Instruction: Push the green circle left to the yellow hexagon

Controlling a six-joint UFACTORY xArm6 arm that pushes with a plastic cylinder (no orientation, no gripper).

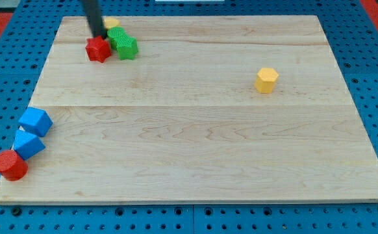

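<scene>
My tip [98,37] is at the view's top left, right behind a red star-shaped block [98,50] and just left of a green block [117,35] whose shape I cannot make out. A second green block, star-like [128,48], touches it on the lower right. The yellow hexagon [266,79] sits alone at the view's right, far from the tip and the green blocks. Another yellow block [112,23] lies at the top edge, partly hidden behind the rod and the green block.
Two blue blocks [34,121] [28,143] and a red circle [10,165] form a cluster at the board's lower left corner. The wooden board [195,143] rests on a blue pegboard.
</scene>
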